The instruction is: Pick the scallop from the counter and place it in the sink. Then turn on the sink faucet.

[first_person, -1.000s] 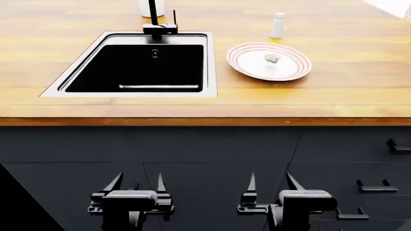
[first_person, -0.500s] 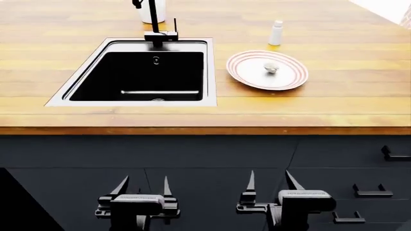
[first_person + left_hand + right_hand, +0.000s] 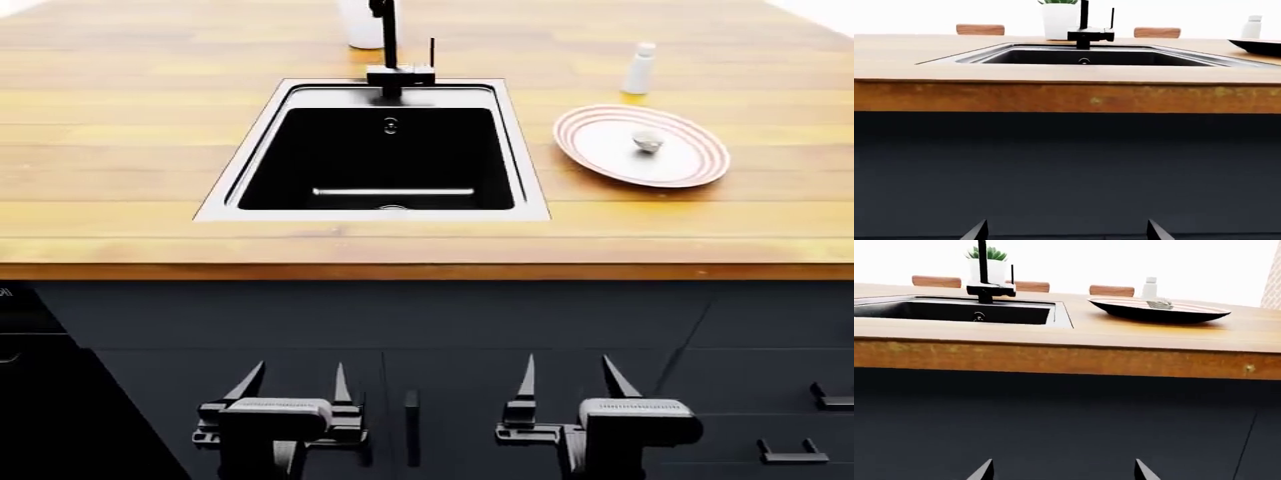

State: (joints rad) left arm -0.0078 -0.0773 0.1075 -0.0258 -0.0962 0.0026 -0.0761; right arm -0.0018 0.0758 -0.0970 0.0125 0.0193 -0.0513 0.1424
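The scallop (image 3: 647,141) (image 3: 1159,303) is a small pale shell lying in the middle of a red-rimmed white plate (image 3: 694,165) on the wooden counter (image 3: 134,150). Left of the plate is the black-walled sink (image 3: 529,190) (image 3: 1167,56), with the black sink faucet (image 3: 390,45) (image 3: 983,270) (image 3: 1084,22) at its far rim. My left gripper (image 3: 294,385) (image 3: 1066,232) and right gripper (image 3: 571,378) (image 3: 1063,471) hang open and empty well below the counter's front edge, facing the dark cabinet fronts.
A white shaker (image 3: 641,68) (image 3: 1149,287) stands behind the plate. A white plant pot (image 3: 360,25) sits behind the faucet. Cabinet handles (image 3: 411,428) (image 3: 794,452) stick out from the dark fronts near my grippers.
The head view has shifted, so sink, plate and shaker now sit further right in it. Both grippers stay open and low in front of the cabinets.
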